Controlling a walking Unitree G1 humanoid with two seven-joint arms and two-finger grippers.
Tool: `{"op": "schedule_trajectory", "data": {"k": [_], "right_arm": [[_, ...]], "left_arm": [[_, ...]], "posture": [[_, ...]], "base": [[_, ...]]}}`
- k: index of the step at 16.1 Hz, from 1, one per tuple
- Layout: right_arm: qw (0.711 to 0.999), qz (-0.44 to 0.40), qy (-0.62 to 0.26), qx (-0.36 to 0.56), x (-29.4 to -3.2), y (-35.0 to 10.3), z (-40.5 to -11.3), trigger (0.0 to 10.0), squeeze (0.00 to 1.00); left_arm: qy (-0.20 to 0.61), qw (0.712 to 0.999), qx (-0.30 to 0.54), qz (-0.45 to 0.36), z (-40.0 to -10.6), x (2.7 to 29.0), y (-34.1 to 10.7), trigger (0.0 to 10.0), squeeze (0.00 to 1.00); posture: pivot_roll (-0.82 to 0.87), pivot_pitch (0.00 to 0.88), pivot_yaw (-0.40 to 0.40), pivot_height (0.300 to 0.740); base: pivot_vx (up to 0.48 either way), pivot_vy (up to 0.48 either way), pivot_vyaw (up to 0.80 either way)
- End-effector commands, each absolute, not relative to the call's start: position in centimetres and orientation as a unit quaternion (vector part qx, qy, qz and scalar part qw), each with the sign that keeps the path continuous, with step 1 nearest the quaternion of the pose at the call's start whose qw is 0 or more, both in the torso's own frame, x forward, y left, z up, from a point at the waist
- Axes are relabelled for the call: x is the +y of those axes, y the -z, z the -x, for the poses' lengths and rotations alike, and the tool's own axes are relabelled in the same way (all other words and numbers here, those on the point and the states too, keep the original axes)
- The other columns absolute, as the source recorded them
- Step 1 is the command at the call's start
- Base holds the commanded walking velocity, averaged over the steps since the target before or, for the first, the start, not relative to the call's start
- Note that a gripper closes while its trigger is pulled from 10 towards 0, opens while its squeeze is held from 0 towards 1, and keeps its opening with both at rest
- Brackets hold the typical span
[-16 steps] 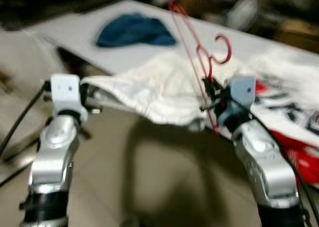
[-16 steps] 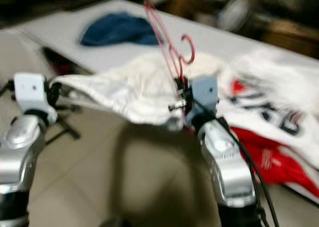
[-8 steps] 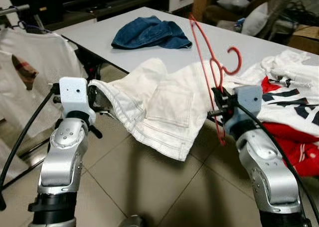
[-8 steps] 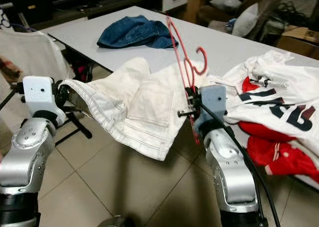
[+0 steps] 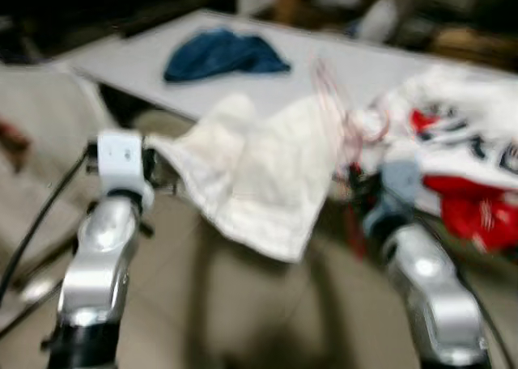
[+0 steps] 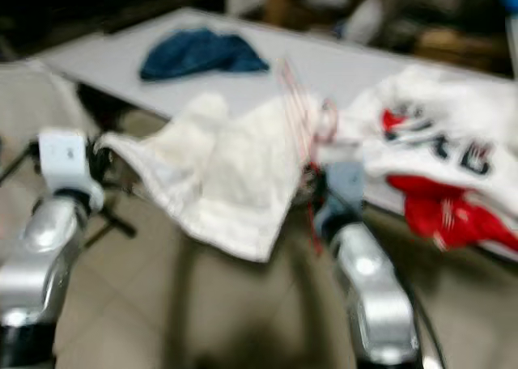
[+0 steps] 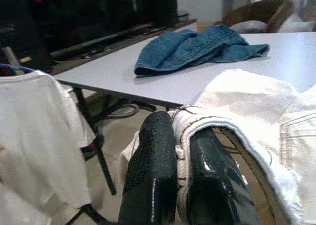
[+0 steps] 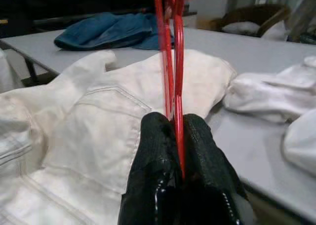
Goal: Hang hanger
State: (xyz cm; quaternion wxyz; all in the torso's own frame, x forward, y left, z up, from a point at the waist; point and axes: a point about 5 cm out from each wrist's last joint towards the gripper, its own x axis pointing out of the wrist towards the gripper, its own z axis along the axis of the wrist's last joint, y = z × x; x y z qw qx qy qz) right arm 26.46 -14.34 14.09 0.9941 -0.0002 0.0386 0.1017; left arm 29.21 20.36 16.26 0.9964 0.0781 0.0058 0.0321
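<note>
Right wrist view: right gripper (image 8: 177, 136) clamped on red hanger (image 8: 170, 52). Left gripper (image 7: 180, 151) pinches white garment's (image 5: 259, 171) hem, left of it. Blue cloth (image 5: 222, 55) lies far on tabletop (image 5: 356, 65).

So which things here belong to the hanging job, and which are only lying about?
For the job:
- red hanger, in right end effector
- white garment, in left end effector

Lying about:
- blue jeans
- red-and-white clothes
- hanging white shirt

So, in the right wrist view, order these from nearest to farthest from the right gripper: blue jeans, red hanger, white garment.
1. red hanger, clamped between the right gripper fingers.
2. white garment, just beyond the fingertips, hanging from the left gripper.
3. blue jeans, far across the table.
</note>
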Motion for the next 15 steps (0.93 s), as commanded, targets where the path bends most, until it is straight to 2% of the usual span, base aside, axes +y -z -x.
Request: {"op": "schedule_trajectory", "data": {"k": [1,12,15], "right_arm": [[0.995,0.001,-0.095,0.038,-14.7,-14.3,-26.5,10.0,0.00],[0.994,0.014,-0.094,0.060,-14.9,-13.7,-26.3,10.0,0.00],[0.993,0.027,-0.078,0.082,-15.6,-13.0,-26.0,10.0,0.00]], "left_arm": [[-0.031,0.996,-0.008,-0.081,-29.2,20.3,-16.9,10.0,0.00],[-0.034,0.995,0.006,-0.096,-28.4,20.5,-16.2,10.0,0.00],[-0.004,0.994,0.026,-0.102,-28.7,19.5,-15.3,10.0,0.00]], "posture": [[-0.10,0.036,0.069,0.740],[-0.10,0.059,0.034,0.740],[-0.11,0.070,0.043,0.740]], "base": [[0.000,0.292,0.00],[0.000,0.286,0.00],[0.000,0.000,-0.80]]}}
